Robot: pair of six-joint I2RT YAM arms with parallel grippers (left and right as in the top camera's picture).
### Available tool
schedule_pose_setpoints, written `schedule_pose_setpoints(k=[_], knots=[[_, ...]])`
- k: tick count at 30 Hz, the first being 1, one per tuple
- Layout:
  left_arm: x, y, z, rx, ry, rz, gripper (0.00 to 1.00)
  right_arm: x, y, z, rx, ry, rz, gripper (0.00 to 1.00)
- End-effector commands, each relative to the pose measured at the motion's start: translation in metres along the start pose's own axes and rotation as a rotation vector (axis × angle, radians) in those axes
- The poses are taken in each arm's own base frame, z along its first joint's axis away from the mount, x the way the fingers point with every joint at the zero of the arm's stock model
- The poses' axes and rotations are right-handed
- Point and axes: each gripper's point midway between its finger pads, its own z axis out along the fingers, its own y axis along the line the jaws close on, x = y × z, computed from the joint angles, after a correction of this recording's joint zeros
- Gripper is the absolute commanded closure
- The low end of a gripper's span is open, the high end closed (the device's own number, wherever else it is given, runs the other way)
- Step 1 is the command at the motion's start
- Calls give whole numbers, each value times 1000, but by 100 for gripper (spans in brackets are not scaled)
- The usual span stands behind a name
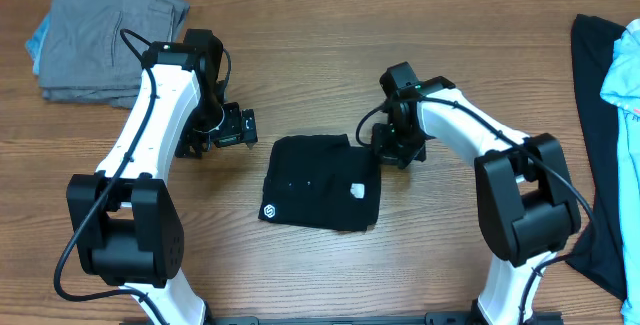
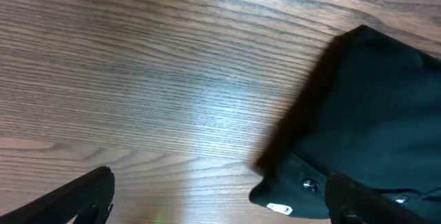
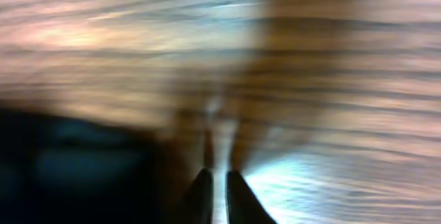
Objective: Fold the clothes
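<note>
A: Progress?
B: Black shirt [image 1: 322, 182] folded square, centre of table [image 1: 330, 55]. Grey pile [image 1: 105, 35] stacked far left. Right-edge heap [image 1: 605, 115] not yet folded.
A: Grippers?
B: Left gripper [image 1: 232, 128] spread, empty, beside shirt. Right gripper [image 3: 219, 196] looks pressed together, empty; view is blurry.

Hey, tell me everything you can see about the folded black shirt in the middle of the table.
The black shirt is soft fabric, folded into a compact, roughly square bundle lying flat on the wooden table. A small round white logo shows at its near left corner and a white patch toward its right side. The left gripper hangs clear of it; the right gripper is at its far right corner, contact unclear.
</note>
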Motion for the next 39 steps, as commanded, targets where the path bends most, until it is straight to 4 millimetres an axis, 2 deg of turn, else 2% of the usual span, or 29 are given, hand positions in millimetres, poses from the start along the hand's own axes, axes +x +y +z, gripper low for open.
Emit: schedule_pose_setpoints(k=[1, 3, 5, 8, 10, 13, 15, 16, 20, 23, 24, 28, 33, 34, 36, 39], knots=[[1, 0, -2, -2, -5, -13, 0, -9, -32, -5, 120, -40, 92, 96], [1, 0, -2, -2, -4, -14, 0, -10, -41, -18, 154, -39, 151, 96], [1, 0, -2, -2, -5, -14, 0, -9, -42, -40, 151, -42, 195, 96], [0, 0, -2, -1, -9, -14, 0, -14, -29, -87, 108, -108, 189, 96], [0, 0, -2, -1, -9, -14, 0, -16, -9, -119, 27, -161, 130, 96], [-1, -1, -2, 1, -15, -13, 0, -12, 44, -158, -183, -219, -48, 87], [-4, -2, -2, 5, -25, -13, 0, -7, 73, -168, -290, -236, -143, 76], [-5, -2, -2, 6, -28, -13, 0, -4, 85, -169, -322, -234, -172, 76], [-5, -2, -2, 6, -29, -17, 0, 8, 123, -150, -404, -185, -263, 82], [-5, -2, -2, 6, -29, -16, 0, 17, 149, -123, -457, -129, -321, 82], [-5, -2, -2, 6, -29, -16, 0, 20, 156, -106, -461, -98, -334, 82], [-5, -2, -2, 6, -28, -16, 0, 24, 159, -63, -466, 19, -314, 82], [-4, -1, -2, 5, -26, -16, 0, 20, 132, -11, -402, 142, -249, 81], [-4, -2, -2, 5, -26, -16, 0, 18, 120, -2, -367, 160, -220, 82], [-3, -1, -2, 4, -23, -16, 0, 11, 84, 15, -228, 176, -134, 83], [-4, -2, -2, 5, -27, -16, 0, 1, 40, 18, -56, 157, -46, 83]])
